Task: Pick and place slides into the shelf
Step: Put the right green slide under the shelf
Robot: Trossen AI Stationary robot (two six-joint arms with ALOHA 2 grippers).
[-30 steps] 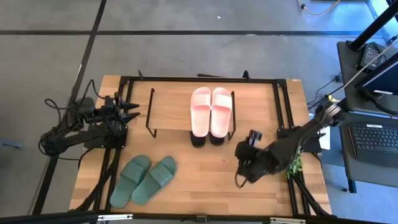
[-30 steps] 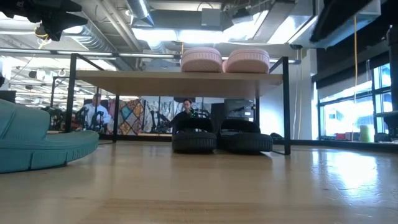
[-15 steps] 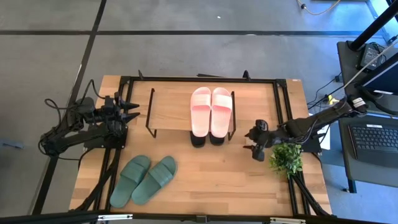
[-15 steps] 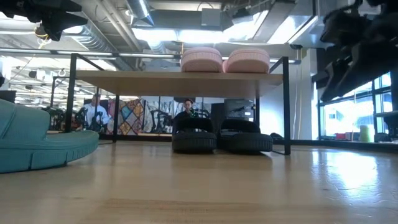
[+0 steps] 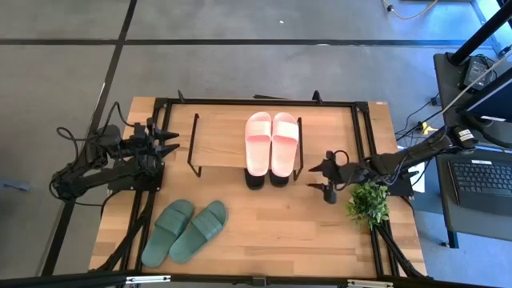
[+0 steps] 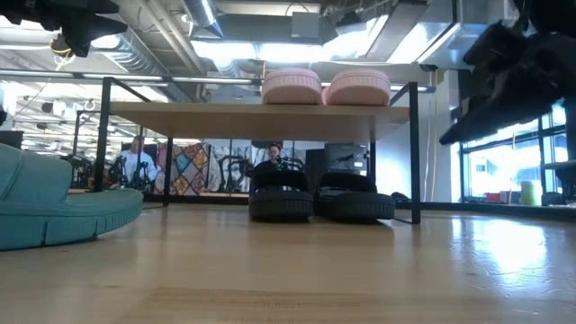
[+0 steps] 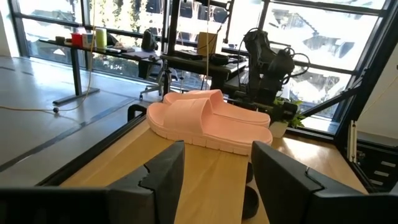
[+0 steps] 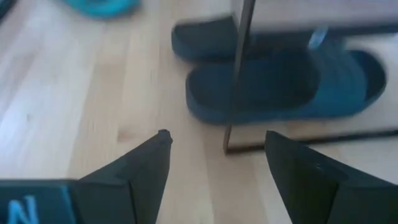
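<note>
Big light wooden tabletop with a black frame first, then the low shelf with a pale wood top board and thin black wire sides. The pale pink rubber slides sit on the top board at its right end, and the black rubber slides are tucked on the table right underneath them. That leaves the dark green rubber slides, out on the bare table, well apart from both sets of jaws.

The right gripper hovers just beside the shelf's right wire frame, jaws spread wide and empty — the black pair lies straight ahead of them, past the wire leg. The left gripper waits off the shelf's left end, jaws open too, holding nothing, with the pink pair well ahead of them along the board.

My guess: these slides are light, squashy foam-rubber, fairly grippy, not fragile. I'd pinch the wide strap or a side edge of the sole — a sole grabbed by 1 end would probably flop.

Small green potted plant sits near the right arm.
</note>
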